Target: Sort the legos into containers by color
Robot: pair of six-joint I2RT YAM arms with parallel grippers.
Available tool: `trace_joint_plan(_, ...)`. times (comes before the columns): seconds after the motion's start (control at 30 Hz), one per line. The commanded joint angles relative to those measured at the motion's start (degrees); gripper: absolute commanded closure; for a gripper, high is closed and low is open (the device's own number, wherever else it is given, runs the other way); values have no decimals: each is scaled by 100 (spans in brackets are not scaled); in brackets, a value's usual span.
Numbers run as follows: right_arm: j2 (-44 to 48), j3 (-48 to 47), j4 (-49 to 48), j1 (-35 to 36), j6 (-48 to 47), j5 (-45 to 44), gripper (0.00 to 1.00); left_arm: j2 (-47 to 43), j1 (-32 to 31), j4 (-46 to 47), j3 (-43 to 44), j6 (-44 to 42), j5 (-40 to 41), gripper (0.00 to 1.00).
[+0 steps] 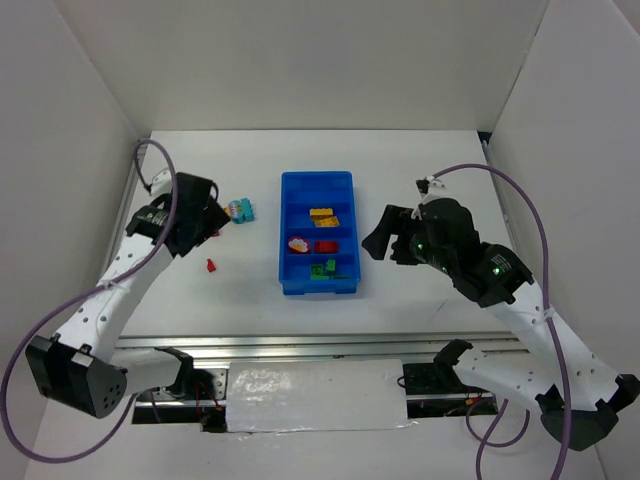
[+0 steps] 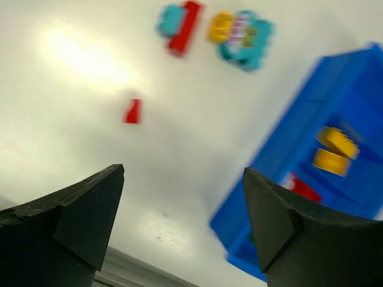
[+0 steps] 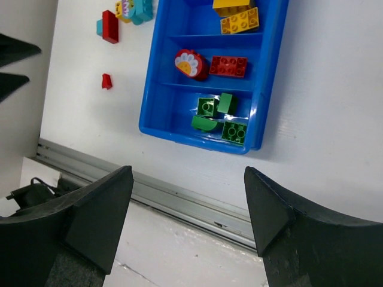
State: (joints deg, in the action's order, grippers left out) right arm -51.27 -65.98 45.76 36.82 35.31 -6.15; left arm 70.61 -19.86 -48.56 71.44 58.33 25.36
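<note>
A bright blue plastic tray (image 1: 285,235), split by cross dividers into a row of compartments, sits at the middle of the white table (image 1: 430,160), its long side running from the near edge toward the far edge. Already inside are two yellow plastic bricks (image 3: 239,21) in the second compartment from the far end. A red rectangular brick (image 3: 228,66) lies beside a round red piece with a white flower face (image 3: 190,64) in the next. Four green pieces (image 3: 218,116) are bunched in the compartment closest to the table's near edge

On the bare table between the tray and the left edge lies a tight cluster of teal, yellow and red bricks (image 1: 238,210), level with the tray's far half. A lone small red piece (image 1: 212,265) lies apart from the cluster, closer to the near edge

The left pincer (image 2: 184,172) hangs just beside that cluster on its left-edge side, fingers spread wide with nothing between them. Its wrist view is blurred, showing the loose bricks ahead and the tray off to one side. The right pincer (image 3: 188,170) hangs near the tray's right wall, also spread wide and holding nothing, with the green compartment and the table's near edge visible between its fingers
</note>
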Motion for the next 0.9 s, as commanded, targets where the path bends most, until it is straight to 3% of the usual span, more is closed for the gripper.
trace_joint_plan(0.0, -102, -29, -506, 1, -165, 351, 18, -30, 664, -85, -866, -320, -251, 8)
trace_joint_plan(0.17, -357, -258, -524, 10, -270, 553, 18, 295, 1141, 767, -1588, -971, -673, 9)
trace_joint_plan(0.4, -332, -153, -629, 27, -235, 589, 18, 901, 1476, 1690, -1941, -1236, -1033, 11)
trace_joint_plan(0.63, -209, -47, -621, 18, -200, 589, 18, 1595, 1511, 2034, -1958, -1245, -1166, 12)
trace_joint_plan(0.87, -129, -12, -551, 27, -200, 527, 18, 2036, 1520, 1964, -1967, -972, -964, 20)
